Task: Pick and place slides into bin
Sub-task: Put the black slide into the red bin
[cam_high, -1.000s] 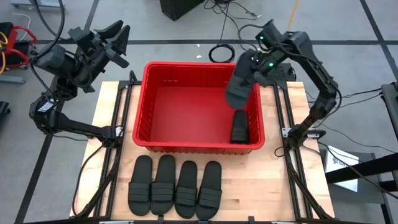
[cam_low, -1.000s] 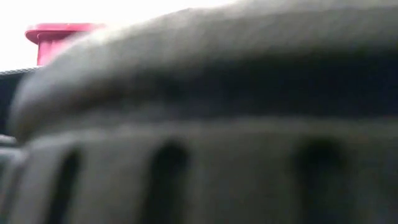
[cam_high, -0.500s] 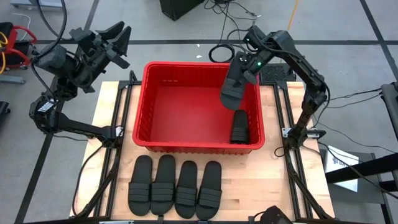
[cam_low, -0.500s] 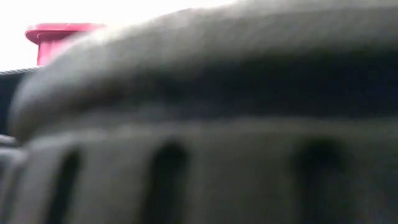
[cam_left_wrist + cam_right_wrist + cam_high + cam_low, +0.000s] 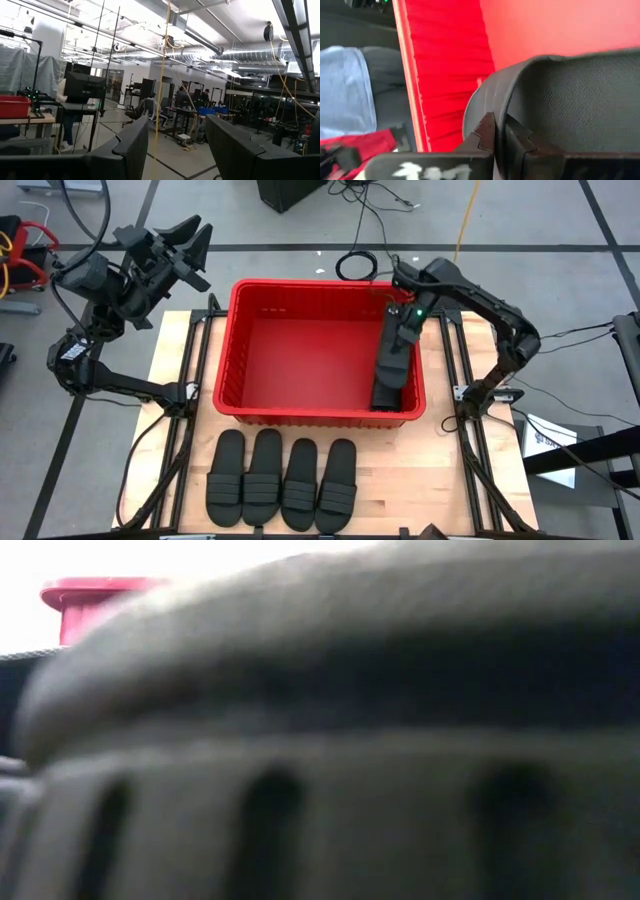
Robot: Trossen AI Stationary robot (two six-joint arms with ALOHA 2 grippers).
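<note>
Right tool (left spread, raised) grips a slide inside the bin.

High view: even overhead light, sharp, soft short shadows under the four slides at bottom centre; bin interior evenly lit, no glare. Low view: almost all frame filled by a v. close dark slide, fully out of focus; upper left blown out white. Left wrist view: bright ceiling lamps, glare upper centre, bkgd fairly sharp. Right wrist view: saturated red, near edges soft.
</note>
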